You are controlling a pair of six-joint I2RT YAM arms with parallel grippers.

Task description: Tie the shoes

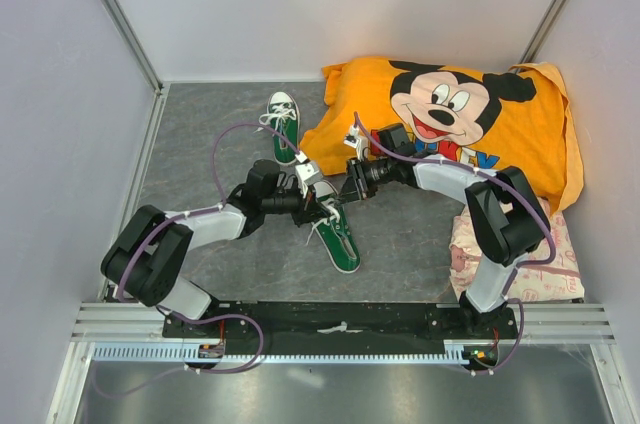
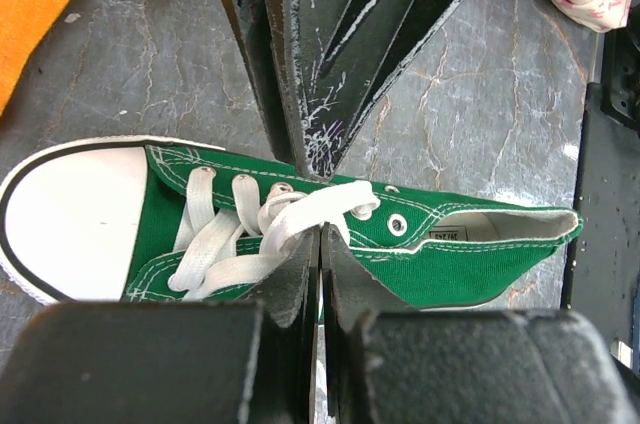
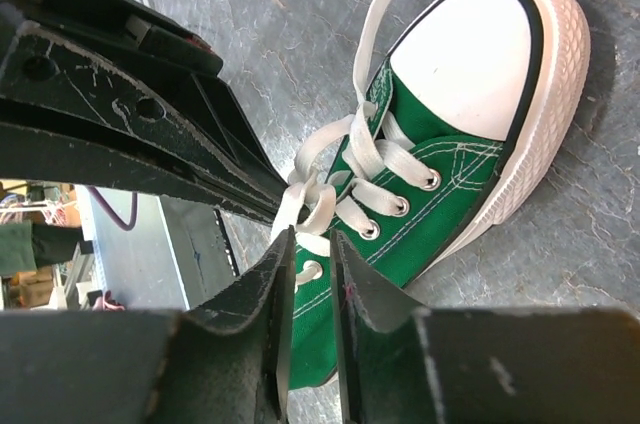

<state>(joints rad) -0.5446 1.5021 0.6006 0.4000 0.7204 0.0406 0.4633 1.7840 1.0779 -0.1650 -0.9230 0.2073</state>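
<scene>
Bench [image 1: 190,154]: grey, orange pillow [image 1: 350,104] behind.
Near shoe [image 1: 342,244], before pillow: unknotted; left fingers pinch its laces [image 2: 310,206], right fingers slightly open around them.
Far shoe [image 1: 283,129]: untied.

- The left arm [image 1: 200,229] reaches inward from a folded elbow. The left hand [image 1: 312,196] is low over the surface, its fingers [image 2: 285,289] closed to a thin slit.
- The right arm [image 1: 450,179] stretches in from the opposite side. The right hand [image 1: 347,187] is likewise nearly closed.
- The two hands' tips point at each other, almost touching.
</scene>
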